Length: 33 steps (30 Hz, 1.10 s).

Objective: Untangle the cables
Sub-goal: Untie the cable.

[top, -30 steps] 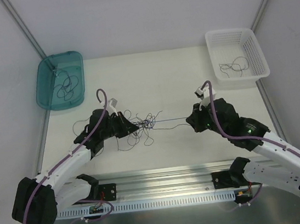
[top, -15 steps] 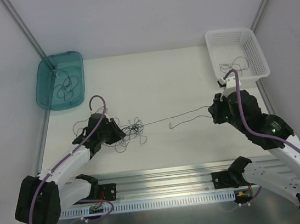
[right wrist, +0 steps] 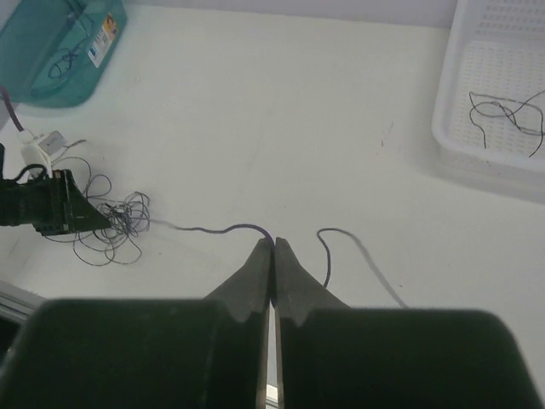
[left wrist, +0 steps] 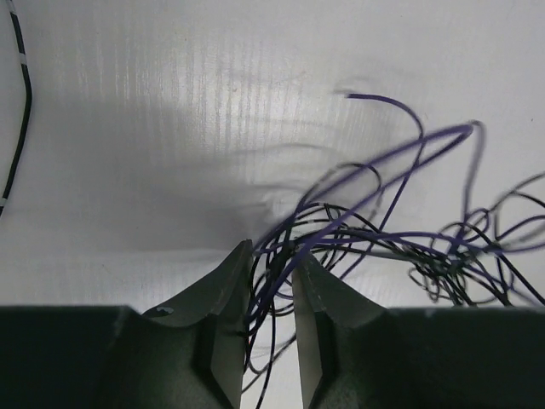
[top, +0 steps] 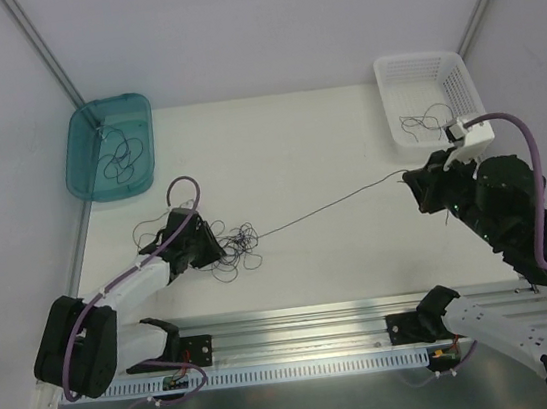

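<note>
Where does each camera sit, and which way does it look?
Top view: high behind the arms, looking down on the table; left arm and right arm show.
Left wrist: on that arm, looking past its parted fingers at the tangle of cables.
Right wrist: on that arm, looking across the table past shut fingers pinching one cable.
Shared: top and right wrist both show tangle, teal tub, white basket.

A white table [top: 307, 150] lies under the jaws. Plain pale walls [top: 260, 25] rise beyond them, metal posts [top: 42, 53] at the far corners. Light is soft, even.
</note>
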### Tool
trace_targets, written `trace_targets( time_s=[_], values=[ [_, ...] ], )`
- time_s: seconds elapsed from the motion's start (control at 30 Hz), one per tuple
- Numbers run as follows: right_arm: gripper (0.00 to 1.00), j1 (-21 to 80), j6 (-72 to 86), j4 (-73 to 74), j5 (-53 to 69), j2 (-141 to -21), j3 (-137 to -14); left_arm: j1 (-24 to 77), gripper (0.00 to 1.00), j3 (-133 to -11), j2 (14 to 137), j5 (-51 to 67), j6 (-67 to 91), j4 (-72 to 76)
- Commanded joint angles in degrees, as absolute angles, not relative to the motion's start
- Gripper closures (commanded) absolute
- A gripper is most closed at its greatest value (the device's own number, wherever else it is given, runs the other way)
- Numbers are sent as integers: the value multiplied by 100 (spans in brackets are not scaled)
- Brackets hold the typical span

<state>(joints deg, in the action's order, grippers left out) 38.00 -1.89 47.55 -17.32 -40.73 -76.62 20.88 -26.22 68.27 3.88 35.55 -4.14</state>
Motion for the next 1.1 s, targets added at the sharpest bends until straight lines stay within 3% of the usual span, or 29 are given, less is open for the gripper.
trace_targets(
  time_s=[0.0, 0.2, 0.63, 0.93, 1.07],
  values=[
    [99, 3771, -536, 4816, -1925, -4156, -8479, 2030, 76, -2777, 6969, 158, 3393, -510],
    [99, 3770, -834, 4817, -1968, -4307, -9403, 2021, 78, -2821, 7224, 70, 3358, -510],
    [99, 3771, -1142, 4175, -2101, -4219, -10230, 1942, 78, -2909, 7427, 35, 3357, -518],
    [99, 3771, -1108, 4120, -2092, -4060, -9862, 1837, 72, -2900, 7313, 26, 3331, -554],
    [99, 3771, -713, 4280, -1706, -3991, -8993, 1846, 65, -2804, 6866, 202, 3234, -606]
  ],
)
